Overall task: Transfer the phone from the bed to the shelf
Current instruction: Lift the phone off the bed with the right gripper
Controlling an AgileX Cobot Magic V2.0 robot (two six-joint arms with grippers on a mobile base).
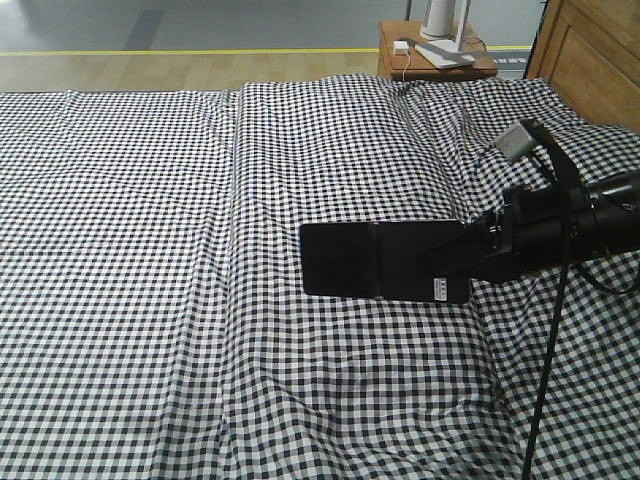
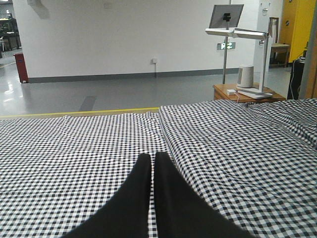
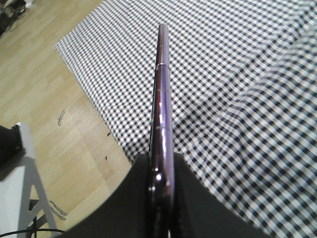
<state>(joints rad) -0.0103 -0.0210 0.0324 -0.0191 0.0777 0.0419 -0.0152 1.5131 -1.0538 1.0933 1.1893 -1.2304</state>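
1. The right gripper (image 1: 455, 265) was clamped on the phone (image 1: 375, 260) at its right end, close to the white barcode sticker (image 1: 441, 290). The slab reached out leftward over the bed (image 1: 150, 250), right of the middle. In the right wrist view it showed edge-on between the fingers (image 3: 143, 198). It was clear of the cover.
2. The left gripper (image 2: 149, 161) was closed on nothing, its tips pressed together, held level above the checked cover.
3. Handling, as a judgement:
   - The phone looked thin, stiff and light.
   - Its glossy faces looked slippery, and glass is likely fragile.
   - Held by one end, it had a long overhang that would lever against the pads.
   - A hold nearer the centre crease, across the two flat faces, would be steadier.
4. Count:
   - one phone
   - one bed
   - one brown headboard (image 1: 590, 60) at the far right
   - one small side table (image 1: 390, 66) beyond the bed
   - two grippers
   - no shelf in any view
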